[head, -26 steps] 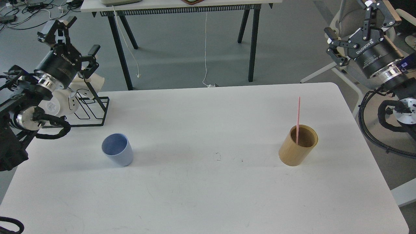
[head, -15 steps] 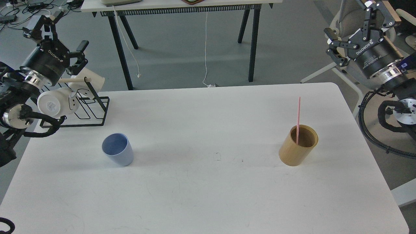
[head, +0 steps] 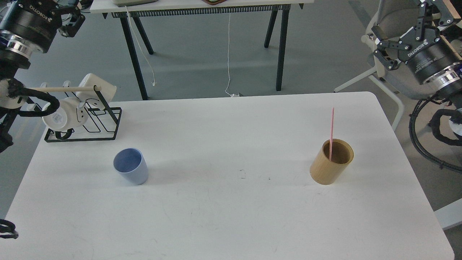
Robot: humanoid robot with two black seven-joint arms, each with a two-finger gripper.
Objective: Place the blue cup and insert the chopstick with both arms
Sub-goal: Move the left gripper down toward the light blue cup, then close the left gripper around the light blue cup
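The pale blue cup (head: 130, 166) stands upright and empty on the left part of the white table (head: 231, 216). The thin pink chopstick (head: 331, 131) stands nearly upright inside the tan wooden holder (head: 330, 164) on the right part of the table. My left gripper (head: 48, 3) is high at the top left corner, far from the cup; its fingertips are cut off by the frame edge, and one finger linkage is spread outward. My right gripper (head: 402, 21) is open and empty, high off the table's right edge, well above and right of the holder.
A black wire rack (head: 86, 126) with white cups (head: 59, 115) and a long pale wooden dowel (head: 61, 89) stands at the table's back left corner. A black-legged table (head: 202, 7) stands behind. A grey chair (head: 393, 21) is behind my right arm.
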